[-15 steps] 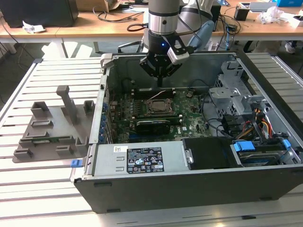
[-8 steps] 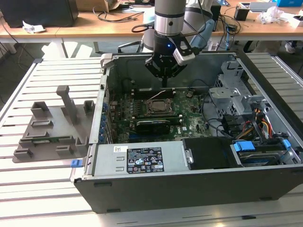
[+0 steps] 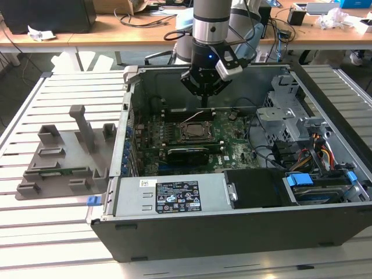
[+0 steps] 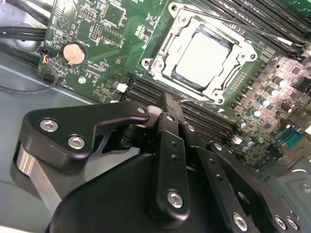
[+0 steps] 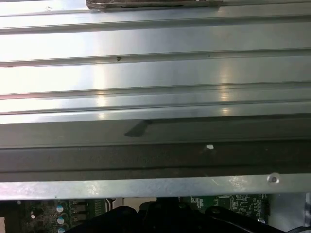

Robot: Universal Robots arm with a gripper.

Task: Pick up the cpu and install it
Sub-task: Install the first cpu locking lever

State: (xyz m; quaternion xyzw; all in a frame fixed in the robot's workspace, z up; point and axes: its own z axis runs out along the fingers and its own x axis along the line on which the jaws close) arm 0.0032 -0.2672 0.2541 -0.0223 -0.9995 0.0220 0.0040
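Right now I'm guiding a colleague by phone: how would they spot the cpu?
Find the open computer case on the slatted table; its green motherboard lies inside. Near the board's middle sits a metal socket frame, just ahead of the tool. The cpu is the flat, dull silver square lying in that frame, unlike the long black slots beside it.

- An open computer case lies on the slatted table.
- A grey fixture, apparently moulded plastic, sits beside it.
- A coin battery sits on the motherboard.
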